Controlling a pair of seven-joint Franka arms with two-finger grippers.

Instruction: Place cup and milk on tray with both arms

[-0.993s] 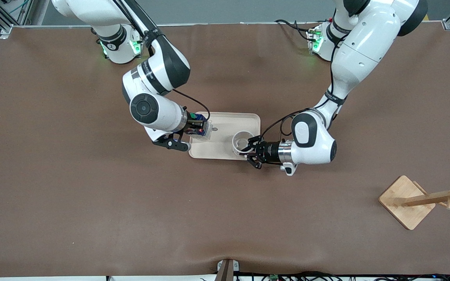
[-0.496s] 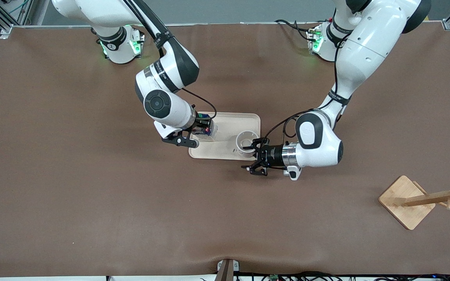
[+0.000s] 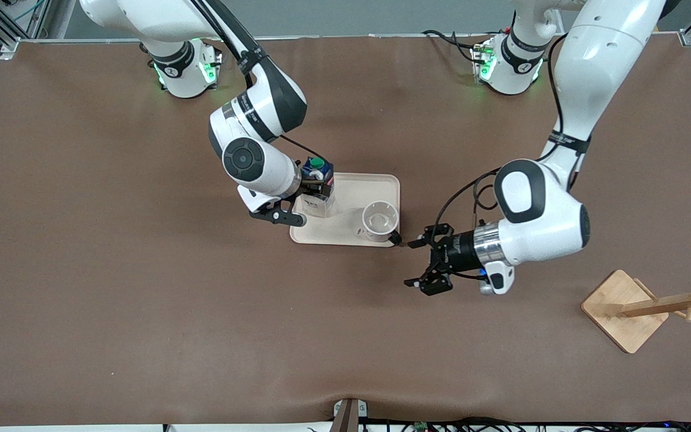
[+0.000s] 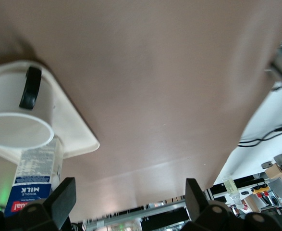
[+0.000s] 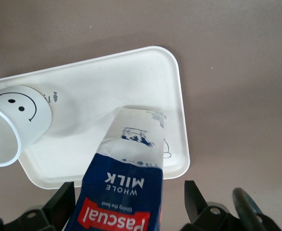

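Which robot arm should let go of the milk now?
Right. The right gripper is around the milk, which stands on the tray. The left gripper is open and away from the cup.

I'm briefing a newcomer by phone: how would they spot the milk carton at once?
Find the cream tray mid-table. The milk carton stands upright on its end toward the right arm, beside the white smiley mug. It alone is dark blue and white, with a green round cap and a red label.
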